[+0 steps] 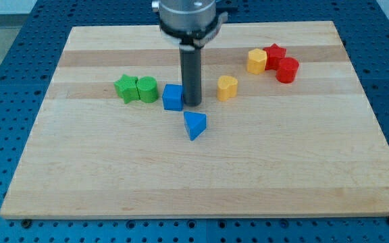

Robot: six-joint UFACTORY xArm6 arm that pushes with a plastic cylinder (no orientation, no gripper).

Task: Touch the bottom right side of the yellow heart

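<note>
Our rod comes straight down from a grey metal mount at the view's top, dark and smooth, and my tip (192,104) rests on the board (302,169). It has no jaws to open or close and it holds nothing. The tip stands just beside the right face of the blue cube (173,97); we cannot tell whether the two touch.

The yellow heart (227,88) sits to the view's right of my tip, near it but apart, with bare wood between them. It is a small chunky block, matte yellow, with a rounded notched top face and flat sides; its bottom right side faces away from the tip. Nothing touches it.

Just below the tip, toward the view's bottom, lies the blue triangle (194,125), a wedge with sharp edges, apart from the cube. To the left of the cube we see two green blocks side by side and touching: a green star (125,88) and a green cylinder.

Further right and up from the tip, beyond the heart, is a tight group: a yellow hexagon (256,61), a red star (274,54) and a red cylinder (287,70), all pressed together.

The board is pale wood with lengthwise grain stripes, and it lies on a blue perforated table (19,61).
</note>
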